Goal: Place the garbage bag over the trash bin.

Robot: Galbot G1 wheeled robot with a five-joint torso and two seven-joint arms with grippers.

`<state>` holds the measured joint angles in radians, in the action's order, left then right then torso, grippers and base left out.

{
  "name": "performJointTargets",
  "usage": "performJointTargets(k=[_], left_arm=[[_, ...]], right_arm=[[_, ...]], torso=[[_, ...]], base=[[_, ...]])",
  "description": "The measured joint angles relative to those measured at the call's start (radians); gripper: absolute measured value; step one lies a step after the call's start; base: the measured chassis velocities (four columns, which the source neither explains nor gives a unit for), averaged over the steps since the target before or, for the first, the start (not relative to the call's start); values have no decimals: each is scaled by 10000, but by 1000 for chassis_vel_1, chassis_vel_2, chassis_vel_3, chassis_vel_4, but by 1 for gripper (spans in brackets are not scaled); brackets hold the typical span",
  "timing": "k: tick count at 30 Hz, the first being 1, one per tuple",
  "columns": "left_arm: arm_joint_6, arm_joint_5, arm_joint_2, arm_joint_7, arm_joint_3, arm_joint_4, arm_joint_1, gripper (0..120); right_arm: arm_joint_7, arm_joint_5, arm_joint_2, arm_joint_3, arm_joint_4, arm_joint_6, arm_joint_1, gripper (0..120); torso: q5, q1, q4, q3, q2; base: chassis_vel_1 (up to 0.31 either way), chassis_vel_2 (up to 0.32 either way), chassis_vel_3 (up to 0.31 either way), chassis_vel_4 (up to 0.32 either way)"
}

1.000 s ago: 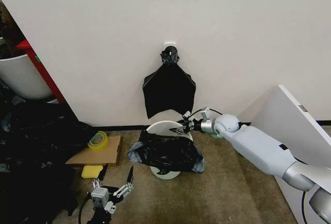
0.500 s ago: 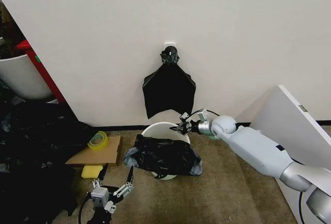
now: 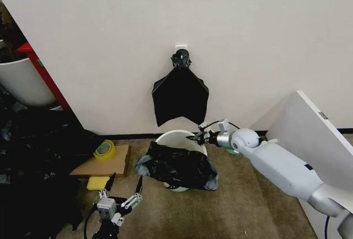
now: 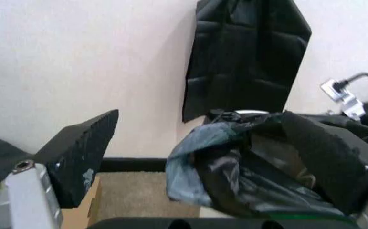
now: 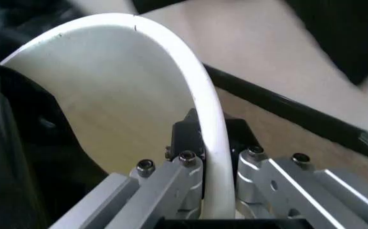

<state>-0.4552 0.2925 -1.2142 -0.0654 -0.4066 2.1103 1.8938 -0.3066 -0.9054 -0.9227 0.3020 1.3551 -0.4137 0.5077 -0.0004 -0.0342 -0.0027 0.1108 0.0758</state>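
Note:
The trash bin (image 3: 175, 137), a round white bucket, stands on the carpet by the wall. The garbage bag (image 3: 176, 167), crinkled black plastic, is draped over its near rim and front, hiding most of the bucket. My right gripper (image 3: 198, 138) is shut on the bin's far-right rim. The right wrist view shows the white rim (image 5: 200, 90) pinched between the fingers of the right gripper (image 5: 212, 136). My left gripper (image 3: 118, 201) hangs low in front of the bin, open and holding nothing. Its view looks between the pads (image 4: 82, 148) at the bag (image 4: 247, 162).
A flat black bundle of bags (image 3: 180, 95) hangs on the wall behind the bin. To the left lie cardboard with a tape roll (image 3: 104, 149), a yellow sponge (image 3: 98, 182) and a heap of black plastic (image 3: 33, 156). A white board (image 3: 314, 131) leans at the right.
The right gripper, holding the rim, shifted slightly right. The bin rocked with it and the draped bag shifted a little. The left arm stayed put.

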Motion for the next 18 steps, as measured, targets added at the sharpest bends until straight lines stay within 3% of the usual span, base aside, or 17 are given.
performJointTargets(k=[3, 12, 18], left_arm=[[42, 93, 73, -1, -9, 43, -50, 100], [138, 231, 204, -3, -10, 89, -110, 100], [348, 370, 441, -30, 156, 231, -331, 100]], right_arm=[[1164, -614, 74, -823, 594, -289, 700, 2], [2461, -1189, 323, -1661, 1538, -421, 1571, 2], [4324, -1671, 79, -3428, 2974, -601, 3507, 2]], torso=[[1, 0, -1, 0, 0], [-3, 0, 2, -1, 0], [0, 1, 2, -1, 0]], base=[[0, 0, 0, 0], [0, 0, 0, 0], [0, 0, 0, 0]])
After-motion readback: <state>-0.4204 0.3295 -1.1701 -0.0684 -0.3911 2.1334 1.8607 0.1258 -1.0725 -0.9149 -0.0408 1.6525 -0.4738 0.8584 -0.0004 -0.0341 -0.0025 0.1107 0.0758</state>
